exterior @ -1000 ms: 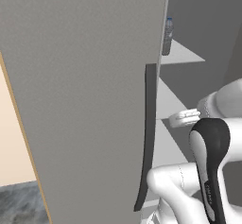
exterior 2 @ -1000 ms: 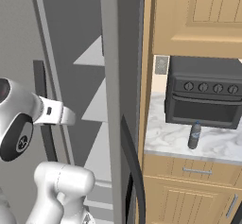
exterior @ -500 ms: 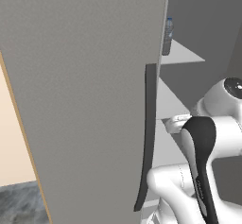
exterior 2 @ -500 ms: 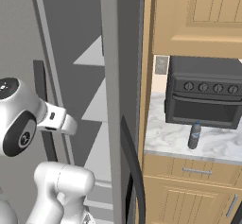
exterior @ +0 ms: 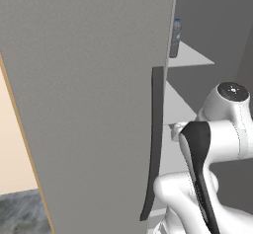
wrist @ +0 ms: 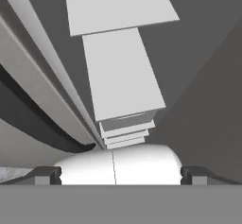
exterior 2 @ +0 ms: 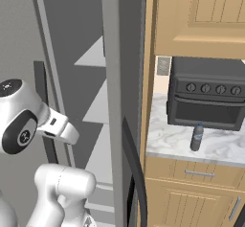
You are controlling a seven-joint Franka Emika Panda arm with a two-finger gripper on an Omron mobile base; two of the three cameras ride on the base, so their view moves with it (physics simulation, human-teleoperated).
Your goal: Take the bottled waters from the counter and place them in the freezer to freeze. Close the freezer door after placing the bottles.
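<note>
One bottle (exterior: 175,38) in freezer (exterior: 190,55)

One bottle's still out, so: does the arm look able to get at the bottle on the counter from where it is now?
Probably not directly. The bottle stands on the counter before the toaster oven, beyond the open freezer door, while the open gripper points into the freezer. It would need to back out first.

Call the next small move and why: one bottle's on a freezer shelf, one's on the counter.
Probably pull the arm out of the freezer and swing toward the counter. The gripper is open and empty, one bottle stands on an upper shelf, and the other bottle stands before the toaster oven.
</note>
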